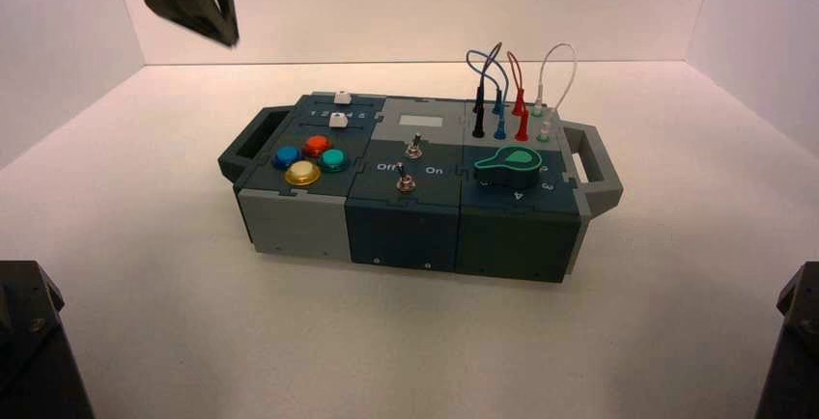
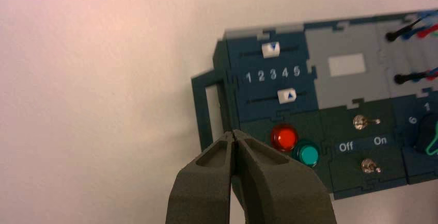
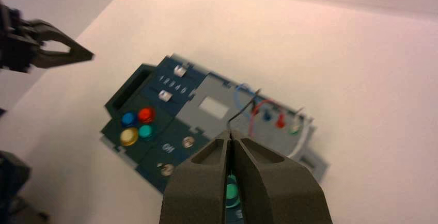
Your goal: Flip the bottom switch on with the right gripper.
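The bottom switch (image 1: 406, 182) is a small metal toggle on the dark middle panel, nearer the front edge than its twin, the top switch (image 1: 412, 147). "Off" and "On" are lettered between them. It also shows in the left wrist view (image 2: 368, 166) and the right wrist view (image 3: 167, 170). I cannot tell its lever's position. My right gripper (image 3: 230, 136) is shut and empty, held high above the box and out of the high view. My left gripper (image 1: 198, 4) is shut and empty, raised behind the box's left end; its tips (image 2: 235, 133) show above the left handle.
The box (image 1: 299, 221) stands on a white table. It bears coloured buttons (image 1: 309, 158) and two sliders (image 1: 340, 110) on the left. A teal knob (image 1: 509, 163) and plugged wires (image 1: 512, 91) are on the right. Dark arm bases (image 1: 34, 342) sit at the front corners.
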You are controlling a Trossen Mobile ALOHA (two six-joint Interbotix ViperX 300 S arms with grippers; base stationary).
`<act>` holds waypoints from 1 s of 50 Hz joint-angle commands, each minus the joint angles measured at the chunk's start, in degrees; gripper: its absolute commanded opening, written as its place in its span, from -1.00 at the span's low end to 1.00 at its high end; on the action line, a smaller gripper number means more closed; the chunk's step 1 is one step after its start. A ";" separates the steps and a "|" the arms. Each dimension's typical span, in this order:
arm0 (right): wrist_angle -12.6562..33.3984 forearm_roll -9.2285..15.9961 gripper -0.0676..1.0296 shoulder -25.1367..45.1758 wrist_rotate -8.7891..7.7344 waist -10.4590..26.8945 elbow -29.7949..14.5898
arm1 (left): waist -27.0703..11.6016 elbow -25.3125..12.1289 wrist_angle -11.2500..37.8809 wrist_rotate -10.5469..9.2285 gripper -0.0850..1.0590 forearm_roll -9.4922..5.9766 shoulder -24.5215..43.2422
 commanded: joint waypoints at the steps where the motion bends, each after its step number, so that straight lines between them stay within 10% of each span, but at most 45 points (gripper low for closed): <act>1: -0.44 4.75 -0.92 4.48 0.26 0.44 -3.25 | -0.18 -2.81 1.67 -1.23 -0.91 -0.18 3.52; 18: -0.26 16.35 -0.92 16.96 0.88 5.89 -10.20 | -0.18 -3.96 1.49 -2.11 -0.91 -0.26 14.77; 50: 3.16 18.19 -0.92 27.51 8.44 9.67 -15.82 | -0.18 -4.39 -5.98 -2.20 -0.91 -0.18 24.26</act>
